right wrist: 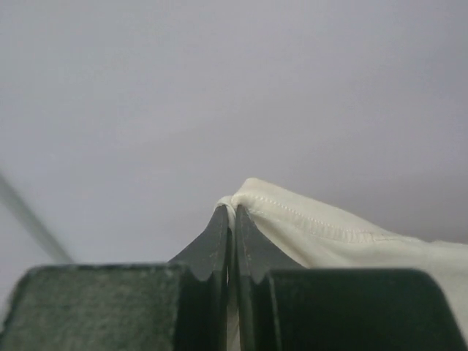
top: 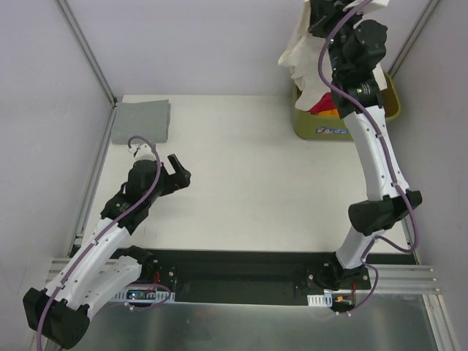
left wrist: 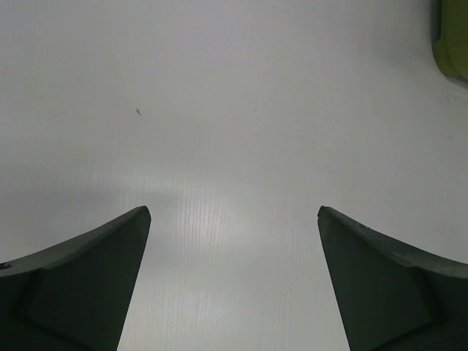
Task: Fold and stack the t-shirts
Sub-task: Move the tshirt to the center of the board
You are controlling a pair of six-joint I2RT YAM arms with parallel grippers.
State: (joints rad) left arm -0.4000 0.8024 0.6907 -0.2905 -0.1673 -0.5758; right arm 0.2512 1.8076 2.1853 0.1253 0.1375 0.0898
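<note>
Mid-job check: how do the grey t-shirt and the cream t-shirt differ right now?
The grey t-shirt lies folded flat at the far left corner of the table; the cream t-shirt hangs crumpled in the air above the basket. Neither arm touches the grey t-shirt; the cream t-shirt is pinched at a stitched edge by the right gripper, its fingers shut. Both are plain, single-coloured cloth.

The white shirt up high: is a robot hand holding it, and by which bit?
Yes. The right gripper is shut on the cream-white t-shirt, pinching its stitched edge. The left gripper is open, holding nothing.
</note>
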